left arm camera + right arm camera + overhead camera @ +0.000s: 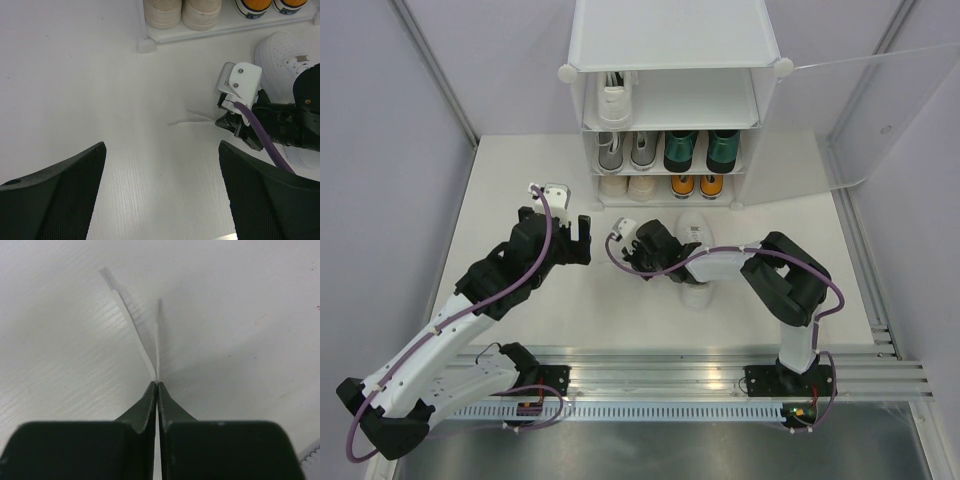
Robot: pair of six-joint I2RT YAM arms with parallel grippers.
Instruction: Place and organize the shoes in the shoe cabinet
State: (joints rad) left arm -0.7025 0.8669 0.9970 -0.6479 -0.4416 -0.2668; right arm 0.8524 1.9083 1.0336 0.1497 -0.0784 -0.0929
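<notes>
right gripper (pixel 157 386): closed, pinching white lace (pixel 145 350) on table (pixel 520 180), beside sneaker (pixel 692 228)
left gripper (pixel 162 150): wide open, empty, above table
cabinet (pixel 670 40): other shoes (pixel 700 150) shelved; second sneaker (pixel 615 100) on top shelf (pixel 700 100)

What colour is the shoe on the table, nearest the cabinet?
That shoe is white, clearest in the left wrist view.

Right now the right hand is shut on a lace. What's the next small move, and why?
Probably open the right hand and re-aim at the white sneaker itself. It pinches only the thin lace ends low over the table, and the sneaker beside it is ungripped. Pulling there would likely just drag or loosen the lace. The left hand is open, holding nothing.
</notes>
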